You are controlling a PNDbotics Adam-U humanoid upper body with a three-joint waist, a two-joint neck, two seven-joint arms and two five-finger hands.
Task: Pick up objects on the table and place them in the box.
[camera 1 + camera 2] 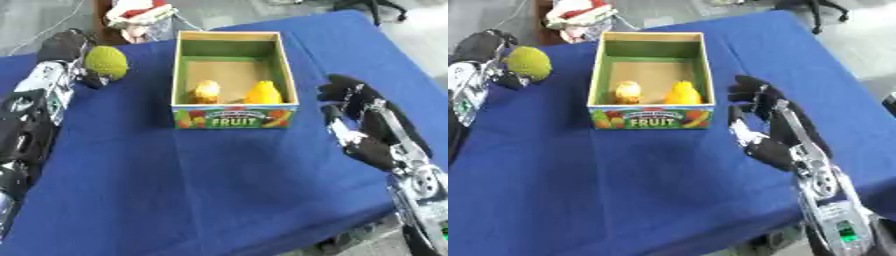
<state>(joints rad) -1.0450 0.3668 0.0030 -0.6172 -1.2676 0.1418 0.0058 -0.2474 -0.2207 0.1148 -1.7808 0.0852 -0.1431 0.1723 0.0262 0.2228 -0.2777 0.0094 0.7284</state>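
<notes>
Left eye view: left robot hand (72,50) round green fruit (106,62).

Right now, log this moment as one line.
left robot hand: shut on green fruit, left of box | right robot hand: open, idle | box: two yellow fruits

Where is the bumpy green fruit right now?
The green fruit is at the left side of the blue table, held in the left hand, left of the fruit box.

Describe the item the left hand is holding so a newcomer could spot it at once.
Start at the box marked FRUIT on the blue table. Look to its left, where the left hand grips a green fruit. It is round, bumpy and yellow-green, unlike the two yellow pieces inside the box.
</notes>
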